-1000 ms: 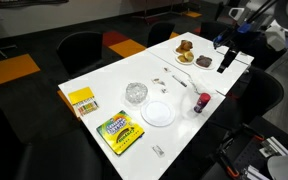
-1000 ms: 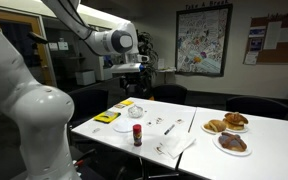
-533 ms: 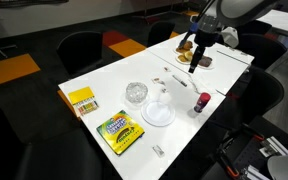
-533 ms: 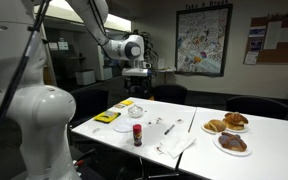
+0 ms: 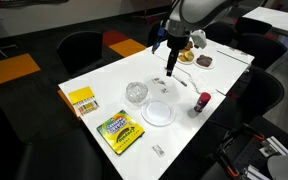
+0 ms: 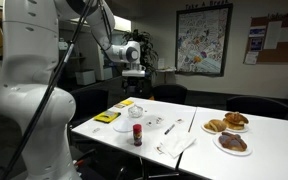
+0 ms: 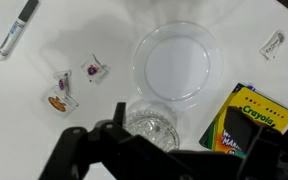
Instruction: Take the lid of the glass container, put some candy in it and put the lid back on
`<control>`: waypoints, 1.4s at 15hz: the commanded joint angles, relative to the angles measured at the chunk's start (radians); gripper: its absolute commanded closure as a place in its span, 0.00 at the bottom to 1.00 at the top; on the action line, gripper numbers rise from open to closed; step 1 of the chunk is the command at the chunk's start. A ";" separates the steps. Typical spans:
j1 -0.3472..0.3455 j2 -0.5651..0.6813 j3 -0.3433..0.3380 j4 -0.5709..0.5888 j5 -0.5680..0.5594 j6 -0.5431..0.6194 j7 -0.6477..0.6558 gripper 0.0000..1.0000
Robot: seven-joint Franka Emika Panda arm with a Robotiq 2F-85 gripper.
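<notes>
As the arm swings in, exterior view over the table: the gripper has left the far end by the food plates and now hangs above the middle of the table, with its fingers apart and nothing held.
Glass container, same view: the glass container stands well below the fingertips and off to one side, untouched. Its lid cannot be told from the bowl here.
White plate: the white plate lies just beside the container, also below the fingers.
Meaning for the task: this looks like the approach only. The lid is not yet taken and no sweet has been moved.
Exterior view at table level: the gripper hangs high over the far side. A red jar stands near the front edge, well apart from the fingers. The container looks small but can be made out.
Wrist view: the fingers are spread wide at the bottom edge. The glass container sits between them, partly hidden.
Candy: the candy lies ahead of one finger, with a pen farther off.
In the way: the crayon box sits close beside the other finger and the plate lies just ahead, so a descending finger could clip either.
</notes>
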 commanded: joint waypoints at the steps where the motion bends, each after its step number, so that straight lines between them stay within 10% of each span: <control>1: -0.008 0.079 0.049 0.086 -0.054 -0.030 -0.004 0.00; 9: -0.027 0.058 0.060 0.049 -0.045 0.004 0.006 0.00; 21: -0.041 0.346 0.108 0.330 -0.069 -0.020 -0.194 0.00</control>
